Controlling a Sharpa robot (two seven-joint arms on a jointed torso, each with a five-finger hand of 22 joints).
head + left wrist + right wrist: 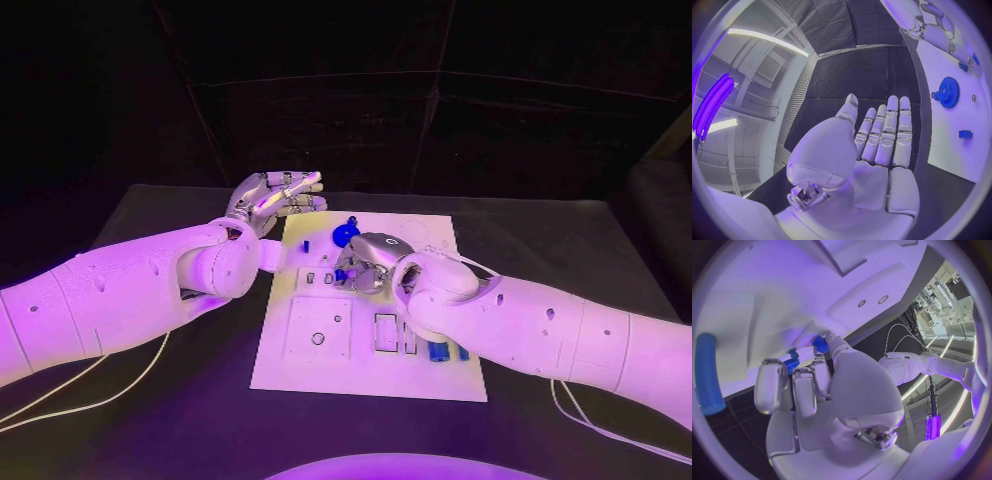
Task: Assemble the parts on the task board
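Observation:
The white task board lies in the middle of the black table. A blue gear stands at its far end, also in the left wrist view next to a small blue piece. My right hand is raised over the board just this side of the gear. In the right wrist view its curled fingers and thumb pinch a small blue part above the board, with the toothed blue gear beyond the fingers. My left hand hovers off the board's far left corner, its palm flat and holding nothing.
Two blue parts sit beside the empty slots near the board's front right. A blue peg stands on the board beside my right hand. Thin cables trail over the table under both arms.

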